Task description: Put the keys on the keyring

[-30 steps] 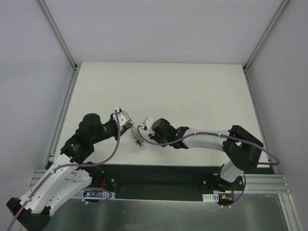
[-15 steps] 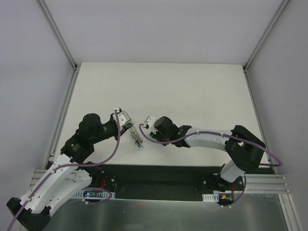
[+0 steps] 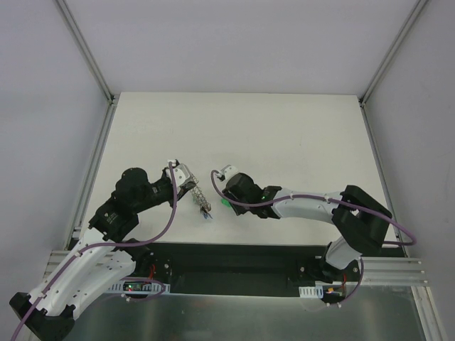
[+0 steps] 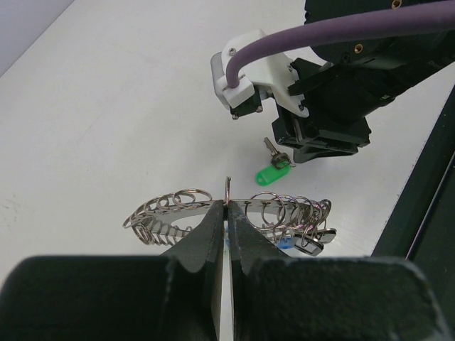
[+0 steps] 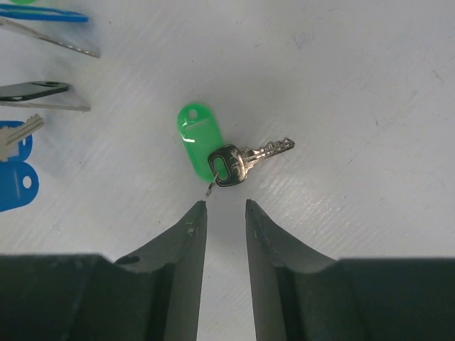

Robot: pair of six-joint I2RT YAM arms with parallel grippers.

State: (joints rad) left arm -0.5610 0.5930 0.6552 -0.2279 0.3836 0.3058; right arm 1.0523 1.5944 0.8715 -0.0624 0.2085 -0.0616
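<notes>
My left gripper is shut on the rim of the keyring, a flat grey metal ring fringed with small split rings, held edge-on high above the table. Blue- and black-headed keys hang from its right side. A small metal key with a bright green tag lies loose on the table. My right gripper is open just short of it, with nothing between its fingers. From above, the keyring hangs off the left gripper, with the green tag beside the right gripper.
Blue tags and a black-headed key on the ring show at the left of the right wrist view. The white table stretches behind both arms. A black rail runs along the near edge.
My right gripper has turned a little, and the green-tagged key now shows on the table. The left gripper has kept still.
</notes>
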